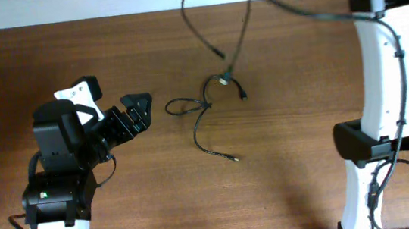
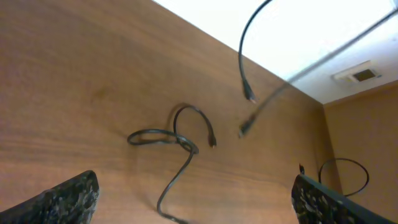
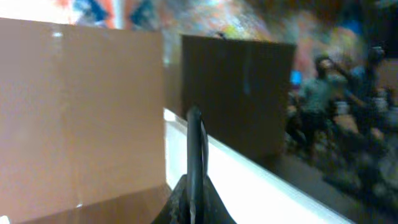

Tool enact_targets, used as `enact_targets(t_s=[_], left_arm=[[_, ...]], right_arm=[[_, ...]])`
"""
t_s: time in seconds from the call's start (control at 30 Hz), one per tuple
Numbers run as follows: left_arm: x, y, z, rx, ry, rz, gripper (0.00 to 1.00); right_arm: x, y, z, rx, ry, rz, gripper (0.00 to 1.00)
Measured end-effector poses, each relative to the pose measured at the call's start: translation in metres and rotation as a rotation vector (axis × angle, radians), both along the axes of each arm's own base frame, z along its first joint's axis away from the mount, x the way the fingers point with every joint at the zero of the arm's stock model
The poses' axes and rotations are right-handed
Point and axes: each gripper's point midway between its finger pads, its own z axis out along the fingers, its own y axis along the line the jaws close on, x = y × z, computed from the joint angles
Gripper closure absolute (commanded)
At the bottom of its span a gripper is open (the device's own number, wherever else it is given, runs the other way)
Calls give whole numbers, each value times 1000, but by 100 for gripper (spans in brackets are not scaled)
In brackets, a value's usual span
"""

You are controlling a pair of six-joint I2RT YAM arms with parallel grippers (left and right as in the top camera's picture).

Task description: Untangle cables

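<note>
Thin black cables lie mid-table: a small loop [image 1: 181, 105] with a strand running down to a metal-tipped plug [image 1: 232, 157]. Two more cable strands [image 1: 196, 24] hang from above the top edge, their plug ends [image 1: 219, 54] dangling over the table. In the left wrist view the loop [image 2: 158, 137] and hanging strands [image 2: 242, 62] lie ahead. My left gripper [image 1: 137, 110] is open and empty, left of the loop; its fingers [image 2: 199, 211] are well above the table, clear of the cables. My right gripper [image 3: 196, 202] is raised, shut on a black cable [image 3: 194, 143], and is out of the overhead view.
The right arm [image 1: 384, 88] stands along the table's right side with thick black wires [image 1: 316, 13] running to it. The white back wall strip [image 1: 101, 2] borders the table's far edge. The left arm's base [image 1: 57, 198] sits front left.
</note>
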Motion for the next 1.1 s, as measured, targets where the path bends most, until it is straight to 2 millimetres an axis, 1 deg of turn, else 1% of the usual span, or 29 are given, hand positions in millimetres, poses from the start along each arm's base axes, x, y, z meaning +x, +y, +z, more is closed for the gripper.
enact_targets(t_s=[0.07, 0.1, 0.13, 0.2, 0.23, 0.3, 0.37, 0.43, 0.47, 0.53, 0.6, 0.67, 0.77, 0.8, 0.83, 0.9, 0.93, 0.97, 1.0, 1.07, 1.1], left_arm=[[0, 0, 0, 0, 0, 0, 1], [0, 0, 0, 0, 0, 0, 1], [0, 0, 0, 0, 0, 0, 1], [0, 0, 0, 0, 0, 0, 1], [0, 0, 0, 0, 0, 0, 1], [0, 0, 0, 0, 0, 0, 0], [0, -1, 0, -3, 0, -4, 0], [-1, -4, 1, -13, 0, -19, 0], [-2, -4, 1, -16, 0, -23, 0], [-2, -6, 1, -20, -1, -30, 0], [-2, -7, 2, -23, -1, -34, 0], [0, -8, 7, -29, -26, -44, 1], [5, -13, 19, -43, -83, -70, 1], [6, -15, 23, -49, -101, -81, 1], [7, -16, 25, -52, -109, -88, 1], [7, -18, 28, -58, -123, -98, 1], [7, -18, 29, -59, -124, -100, 1], [7, -18, 29, -60, -126, -103, 1], [7, -19, 29, -62, -125, -106, 1], [7, -20, 29, -64, -126, -109, 1], [7, -20, 30, -65, -128, -111, 1]], right_arm=[[12, -35, -7, -8, 33, -60, 96], [17, -57, -9, -13, 42, -91, 96], [20, -79, -11, -18, 49, -117, 96], [22, -110, -13, -26, 57, -151, 96], [21, -133, -15, -34, 60, -170, 96], [18, -170, -17, -44, 63, -205, 96], [12, -212, -21, -49, 84, -254, 96], [4, -263, -29, -37, 137, -332, 96], [-1, -291, -32, -27, 159, -383, 96], [-14, -335, -35, -16, 175, -467, 96], [-37, -391, -35, -5, 181, -585, 96], [-61, -432, -36, -15, 168, -672, 96], [-96, -481, -36, -24, 159, -788, 96], [-106, -493, -37, -21, 163, -819, 96], [-113, -501, -38, -16, 169, -840, 96], [-120, -511, -41, -3, 186, -861, 95], [-121, -513, -45, 2, 196, -866, 77], [-121, -515, -50, 13, 218, -870, 26], [-119, -520, -57, 32, 248, -886, 1], [-117, -533, -75, 96, 342, -952, 1], [-117, -540, -90, 126, 408, -997, 1]])
